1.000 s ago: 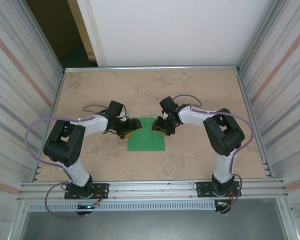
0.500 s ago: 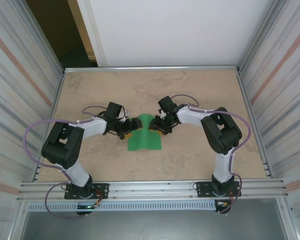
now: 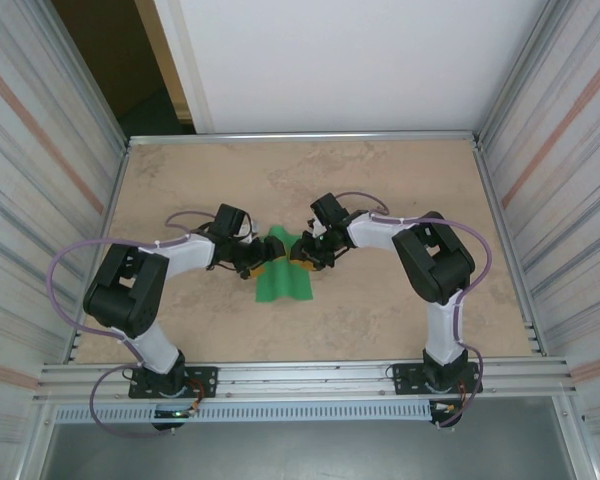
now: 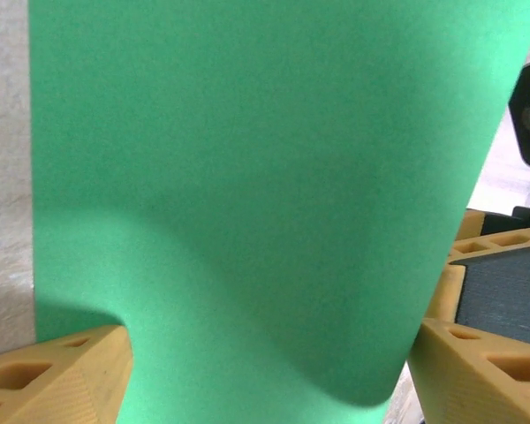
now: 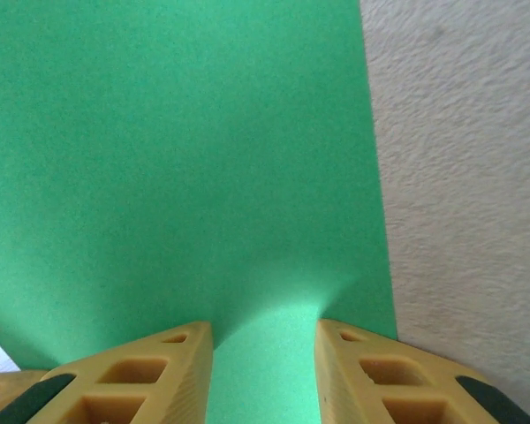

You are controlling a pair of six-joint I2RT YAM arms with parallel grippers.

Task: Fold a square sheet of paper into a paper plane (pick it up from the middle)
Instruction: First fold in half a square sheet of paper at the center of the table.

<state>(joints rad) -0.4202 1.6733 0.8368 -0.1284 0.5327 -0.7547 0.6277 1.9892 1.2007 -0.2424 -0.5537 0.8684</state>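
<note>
The square sheet of thin bright green paper (image 3: 283, 280) ran between the fingers of both claws: the left claw (image 3: 266, 257) gaped wide, the right claw (image 3: 298, 252) parted less, neither pinching. Outward, it arched off the beige stone-patterned bench (image 3: 400, 180). Pressing inward evenly should keep the ridge centred. Wrist views exposed the finger gaps; overhead gave the arms' symmetry.

The left gripper (image 3: 263, 258) and right gripper (image 3: 300, 252) are facing each other at mid-table, and the square sheet of paper (image 3: 283, 285) is arching up between them, blocking that gap. Both forearms are barring the flanks. Beyond them the table (image 3: 380, 180) is lying open up to the back wall (image 3: 360, 70)
</note>
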